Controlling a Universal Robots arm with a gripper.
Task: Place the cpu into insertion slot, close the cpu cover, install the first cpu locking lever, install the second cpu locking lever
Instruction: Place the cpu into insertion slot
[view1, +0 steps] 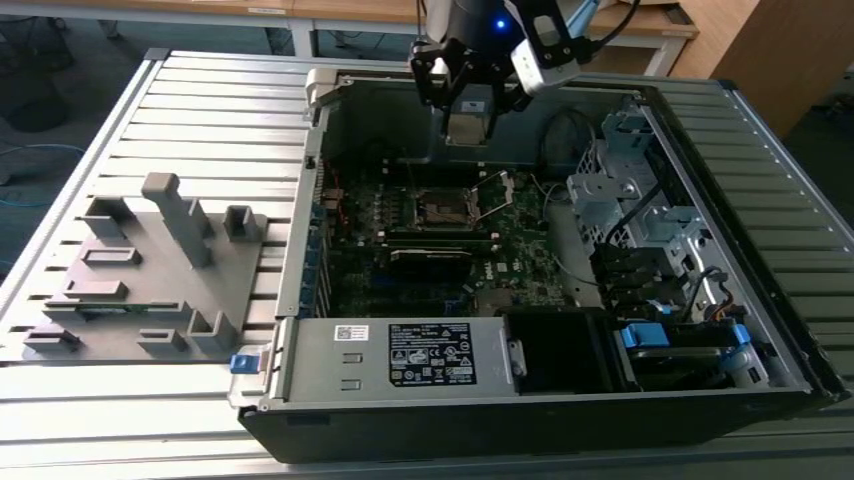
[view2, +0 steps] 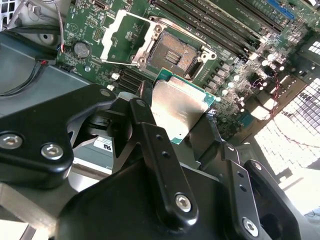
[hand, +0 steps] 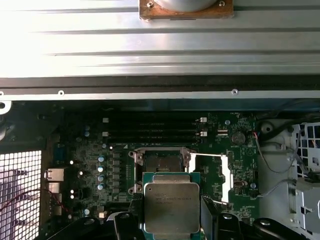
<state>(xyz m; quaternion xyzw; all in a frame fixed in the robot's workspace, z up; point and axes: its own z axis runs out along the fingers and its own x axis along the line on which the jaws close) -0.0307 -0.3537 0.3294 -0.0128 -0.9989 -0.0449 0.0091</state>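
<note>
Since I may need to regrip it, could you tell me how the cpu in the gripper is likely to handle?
The cpu looks like a thin rigid plate, so it probably won't flex. Its smooth metal top suggests it could slip, as the gripper clamps only its edges. Flat and small, it is likely light.

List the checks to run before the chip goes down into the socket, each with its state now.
1. Chip clamped between the fingers: ok.
2. Socket empty, nothing lying in it: ok.
3. Cover swung open, off the socket: ok.
4. Chip lined up squarely over the socket: cannot tell; it is held apart from it, above the board.
5. Chip's corner marks matched to the socket: cannot tell.
</note>
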